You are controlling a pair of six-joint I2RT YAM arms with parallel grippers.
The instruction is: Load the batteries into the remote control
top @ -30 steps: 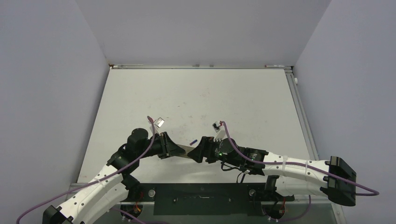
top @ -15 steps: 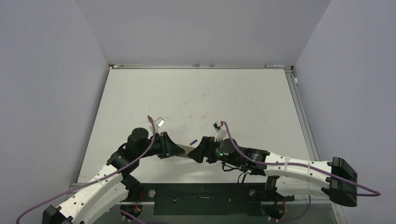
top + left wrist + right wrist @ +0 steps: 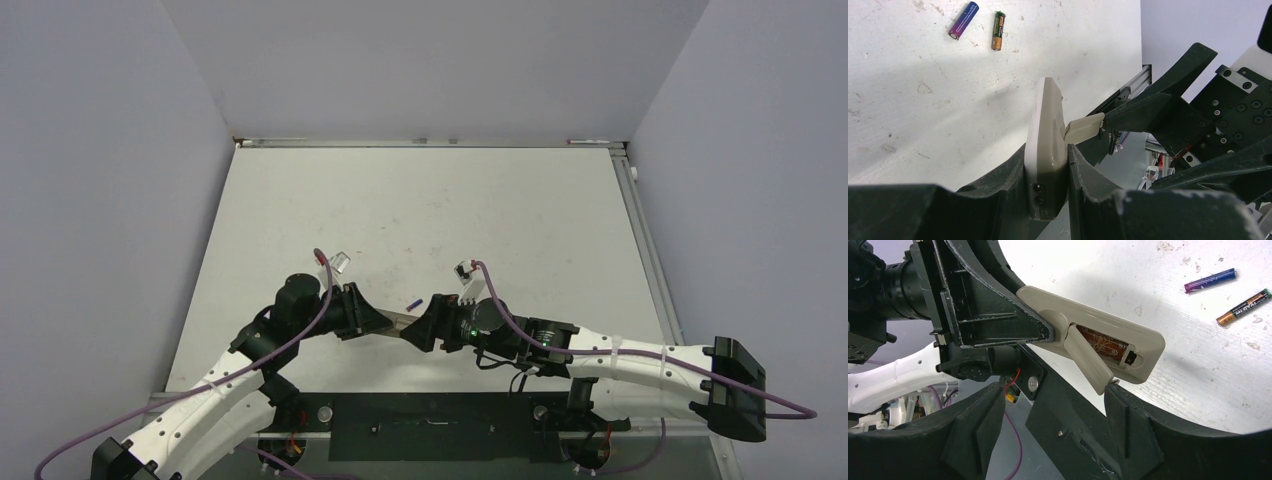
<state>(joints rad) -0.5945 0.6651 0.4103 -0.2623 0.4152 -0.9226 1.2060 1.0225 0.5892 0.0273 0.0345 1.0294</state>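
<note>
While L gripper point(image 3: 1047, 167) clamps remote point(image 3: 1045, 120), batteries point(image 3: 963, 19) lie well away on table point(image 3: 923, 105).

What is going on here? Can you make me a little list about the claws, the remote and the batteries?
left claw: shut on the remote control, gripping it edge-on
right claw: open, one fingertip at the end of the battery cover
battery cover: swung open, hanging from the remote control
battery recess: open, no battery inside
purple-blue battery: lying on the table
brownish-gold battery: on the table beside it, not touching
</note>
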